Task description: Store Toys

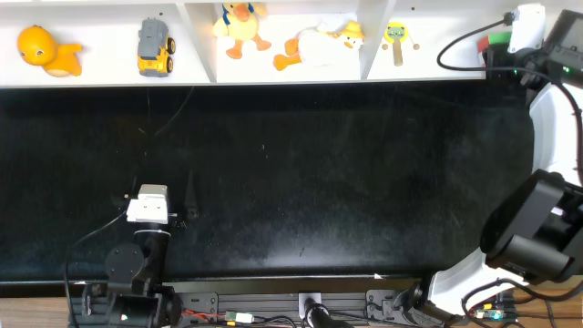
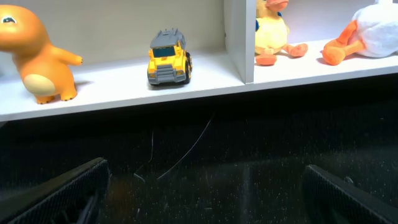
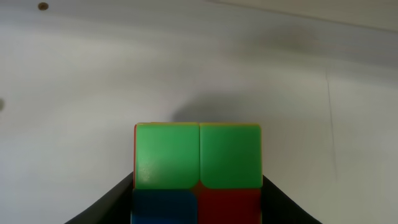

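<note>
Right wrist view: we see the cube (image 3: pixel 198 155) held between the two fingers (image 3: pixel 109 202) of the right gripper (image 3: pixel 198 180). Two green squares face the camera, with a blue and a red square below them.
Right gripper: clamped on the cube, one finger against each side face.
Cube's place: in the top view the cube (image 1: pixel 496 42) sits in the right gripper (image 1: pixel 501 44) at the far right end of the shelf (image 1: pixel 273 77). A plain white surface lies behind it, and we cannot tell whether the two touch.
Nearest neighbour: a small green-and-yellow figure (image 1: pixel 398 38) stands alone in the right compartment, near the cube.
Middle compartment: a white plush duck (image 1: pixel 319 46) lies on its side beside an upright yellow plush duck (image 1: pixel 241 27).
Left compartment: a yellow truck (image 1: pixel 155 47) and an orange dinosaur toy (image 1: pixel 46 50), standing apart.
Left gripper: the left gripper (image 2: pixel 205 186) has its fingers spread wide with nothing between them. It is raised well above the mat (image 1: pixel 319 182), close to its own base and facing the truck.
Open room: we see bare black mat from the shelf's front edge down to the arm bases.
</note>
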{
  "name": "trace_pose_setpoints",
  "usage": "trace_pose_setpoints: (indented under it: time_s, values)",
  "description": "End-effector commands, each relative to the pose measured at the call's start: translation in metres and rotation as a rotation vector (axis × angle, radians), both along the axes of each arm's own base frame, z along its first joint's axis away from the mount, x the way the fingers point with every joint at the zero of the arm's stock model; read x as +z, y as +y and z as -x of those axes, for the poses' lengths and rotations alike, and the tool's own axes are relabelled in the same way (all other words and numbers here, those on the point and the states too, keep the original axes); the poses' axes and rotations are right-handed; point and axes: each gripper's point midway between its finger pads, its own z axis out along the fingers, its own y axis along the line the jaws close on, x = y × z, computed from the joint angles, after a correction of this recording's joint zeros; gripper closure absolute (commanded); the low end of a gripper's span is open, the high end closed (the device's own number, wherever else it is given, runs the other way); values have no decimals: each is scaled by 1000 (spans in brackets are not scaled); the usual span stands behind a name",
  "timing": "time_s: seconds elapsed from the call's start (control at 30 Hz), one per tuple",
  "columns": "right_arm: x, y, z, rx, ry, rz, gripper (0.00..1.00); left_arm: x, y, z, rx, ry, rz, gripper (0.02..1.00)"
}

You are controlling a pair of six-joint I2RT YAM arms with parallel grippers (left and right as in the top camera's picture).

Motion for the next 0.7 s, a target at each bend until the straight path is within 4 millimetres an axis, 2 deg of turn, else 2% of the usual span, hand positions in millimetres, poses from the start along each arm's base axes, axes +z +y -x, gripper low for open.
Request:
trace_pose_setpoints:
  time_s: [0.03,0.33,0.4,0.43,0.47,0.7]
  values:
    - [7,-1,-9,-4,-20,-3,553,1,-1,1,-8,-8,-9,20]
    - [-11,-2,-11,-4,12,-16,538,1,-1,1,-8,-8,-9,20]
    - [-13,-2,-11,-4,16,-18,411,1,-1,1,-8,-8,-9,20]
    - [-13,-2,-11,-4,16,-18,281,1,-1,1,-8,-8,-9,20]
    - [-13,-2,-11,-4,16,-18,5,1,-1,1,-8,-8,-9,20]
    - [-1,-6,-12,-18,-17,11,3,1,-1,1,-8,-7,-9,23]
